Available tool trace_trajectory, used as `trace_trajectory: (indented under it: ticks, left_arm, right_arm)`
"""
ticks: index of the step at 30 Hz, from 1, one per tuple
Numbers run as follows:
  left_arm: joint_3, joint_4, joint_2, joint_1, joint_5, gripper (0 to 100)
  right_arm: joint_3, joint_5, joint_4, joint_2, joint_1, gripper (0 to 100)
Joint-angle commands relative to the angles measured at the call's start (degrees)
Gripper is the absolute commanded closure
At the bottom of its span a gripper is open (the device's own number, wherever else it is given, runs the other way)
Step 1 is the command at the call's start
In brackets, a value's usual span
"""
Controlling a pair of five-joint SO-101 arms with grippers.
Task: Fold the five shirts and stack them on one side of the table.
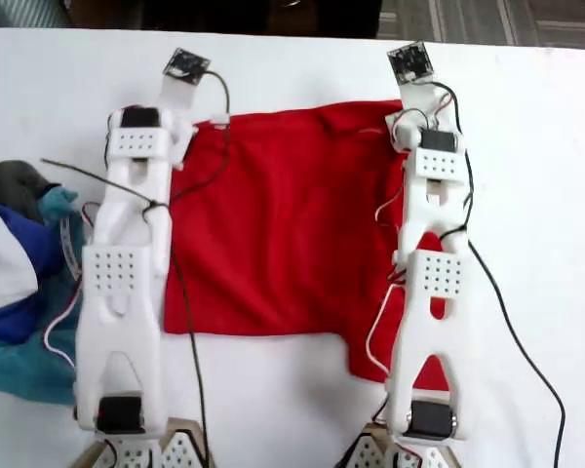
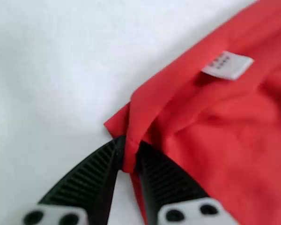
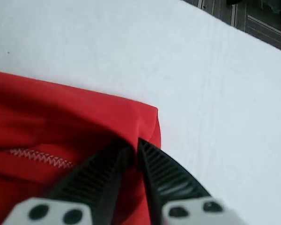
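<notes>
A red shirt lies spread flat on the white table between my two arms. My left gripper is shut on the red shirt, pinching a folded edge at a far corner near its white label. At the opposite far corner my right gripper is shut on the red shirt, close to a line of white stitching. In the high view the left arm runs along the shirt's left side, and the right arm lies over its right side.
A heap of other shirts in blue, teal, white and dark grey sits at the table's left edge. Cables trail from both arms across the table. The far table edge is close beyond the grippers.
</notes>
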Motion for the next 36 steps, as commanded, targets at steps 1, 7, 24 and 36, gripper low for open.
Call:
trace_trajectory:
  ticks: [1, 7, 24, 36]
  left_arm:
    - [-9.5, 6.1, 0.2, 1.9, 0.4, 97]
    - [-19.3, 20.0, 0.3, 3.3, 0.4, 97]
    - [-16.3, 33.1, -12.4, 3.4, 3.0, 97]
    - [25.8, 31.7, -43.0, 3.6, 2.8, 97]
  right_arm:
    - [-7.4, 0.2, 3.6, -1.0, 0.0, 98.1]
    - [-17.8, 0.1, 18.4, -1.0, 1.5, 98.1]
    - [-17.6, -0.1, 46.7, -18.3, 2.4, 98.1]
    - [-17.0, 0.3, 54.0, -26.6, 5.2, 98.1]
